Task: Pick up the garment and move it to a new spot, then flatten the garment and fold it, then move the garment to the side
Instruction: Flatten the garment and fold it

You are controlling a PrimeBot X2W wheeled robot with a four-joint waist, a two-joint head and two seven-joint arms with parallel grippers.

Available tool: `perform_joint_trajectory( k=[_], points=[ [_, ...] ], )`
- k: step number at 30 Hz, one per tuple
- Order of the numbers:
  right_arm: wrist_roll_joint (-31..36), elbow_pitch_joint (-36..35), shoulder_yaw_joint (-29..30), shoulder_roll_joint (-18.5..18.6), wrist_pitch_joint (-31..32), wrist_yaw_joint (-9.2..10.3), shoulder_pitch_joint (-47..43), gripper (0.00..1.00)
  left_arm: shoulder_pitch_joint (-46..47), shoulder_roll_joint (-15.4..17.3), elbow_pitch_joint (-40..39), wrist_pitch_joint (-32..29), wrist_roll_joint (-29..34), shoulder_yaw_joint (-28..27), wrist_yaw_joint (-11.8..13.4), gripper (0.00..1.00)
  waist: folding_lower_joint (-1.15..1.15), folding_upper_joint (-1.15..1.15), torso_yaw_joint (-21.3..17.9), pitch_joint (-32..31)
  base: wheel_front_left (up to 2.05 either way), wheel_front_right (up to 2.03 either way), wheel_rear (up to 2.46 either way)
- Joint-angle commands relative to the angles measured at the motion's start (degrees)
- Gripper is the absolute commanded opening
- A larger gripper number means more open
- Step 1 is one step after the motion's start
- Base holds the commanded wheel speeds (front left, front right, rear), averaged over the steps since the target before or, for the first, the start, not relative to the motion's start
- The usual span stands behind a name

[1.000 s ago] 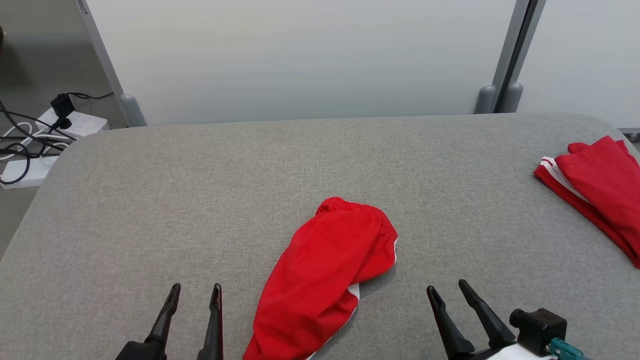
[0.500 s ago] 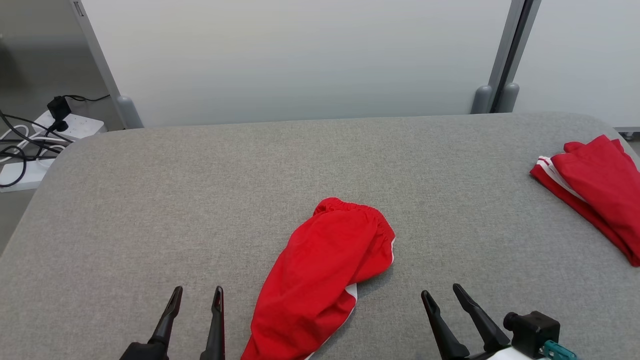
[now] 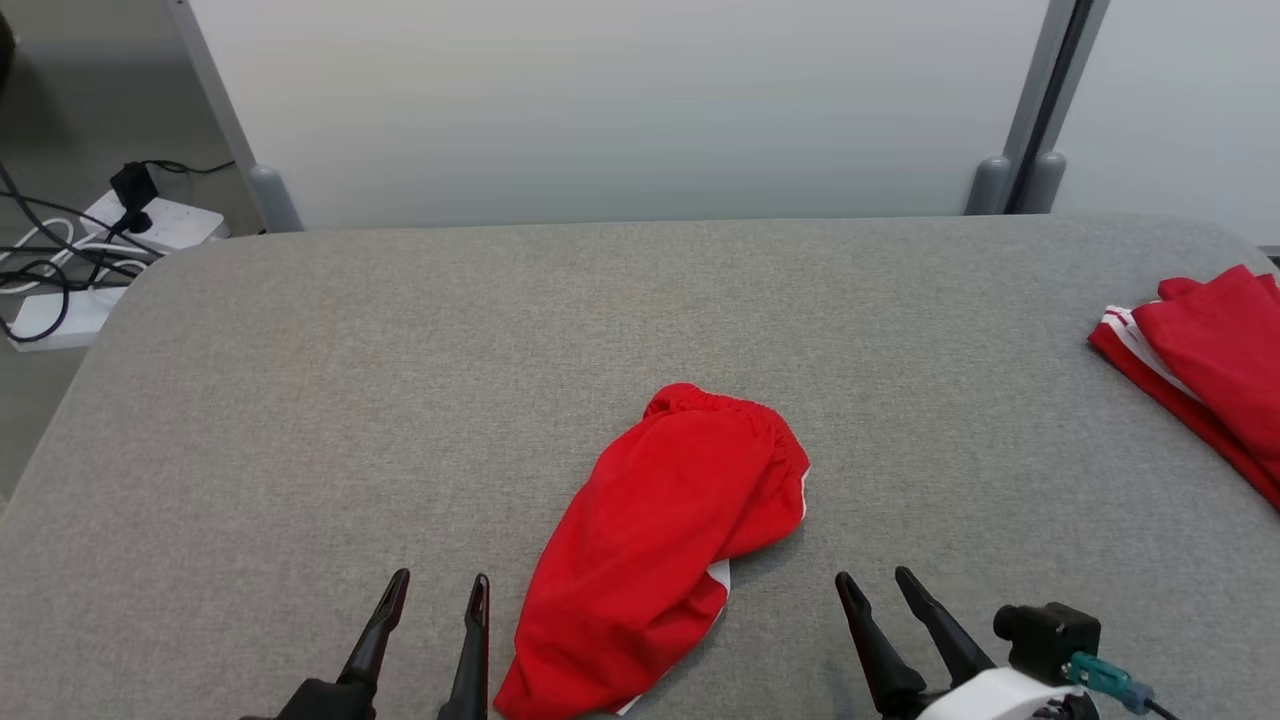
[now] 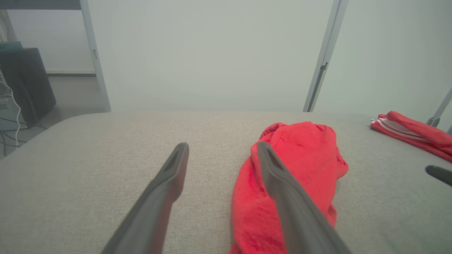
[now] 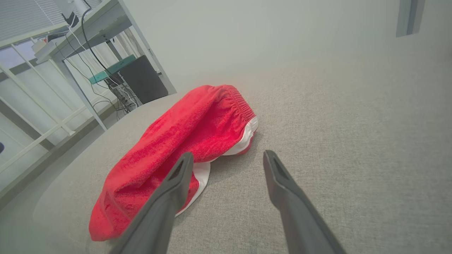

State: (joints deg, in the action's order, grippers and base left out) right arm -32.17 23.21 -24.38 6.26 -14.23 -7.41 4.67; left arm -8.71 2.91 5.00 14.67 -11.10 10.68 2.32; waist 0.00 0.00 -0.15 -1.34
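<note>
Lying between spread-jawed left gripper (image 3: 438, 590) and right gripper (image 3: 878, 584): red garment (image 3: 660, 520), ungripped.

Left wrist view: the garment (image 4: 310, 158) runs off the bottom edge, partly hidden behind one finger (image 4: 284, 183) of the left gripper (image 4: 221, 150). A blurred dark tip (image 4: 439, 174) pokes in at that view's right edge, too cut off to name. Head view: the folded red cloth (image 3: 1210, 350) is clipped by the right edge.
</note>
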Motion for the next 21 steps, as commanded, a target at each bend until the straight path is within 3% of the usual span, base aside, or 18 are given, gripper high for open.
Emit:
perform_joint_trajectory(
  k=[1,7,21],
  points=[
    [-3.8,0.0,-1.1,-0.9,-0.8,-0.08,3.1,1.00,4.1,0.0,-1.0,0.3,-0.1,-1.1,-0.2,1.00,0.00,0.00,1.1,0.8,0.00,0.00,0.00],
    [-12.2,6.2,-2.5,-0.1,-0.8,-0.08,10.8,1.00,6.2,0.0,-0.9,0.3,-1.1,2.1,-0.2,1.00,0.00,0.00,4.2,2.8,0.00,0.00,0.00],
    [-16.7,23.3,-5.4,2.1,-0.7,-0.08,24.1,1.00,11.4,0.0,-1.0,0.3,-1.5,5.4,0.3,1.00,0.00,0.00,9.6,9.5,0.00,0.00,0.00]
  ],
)
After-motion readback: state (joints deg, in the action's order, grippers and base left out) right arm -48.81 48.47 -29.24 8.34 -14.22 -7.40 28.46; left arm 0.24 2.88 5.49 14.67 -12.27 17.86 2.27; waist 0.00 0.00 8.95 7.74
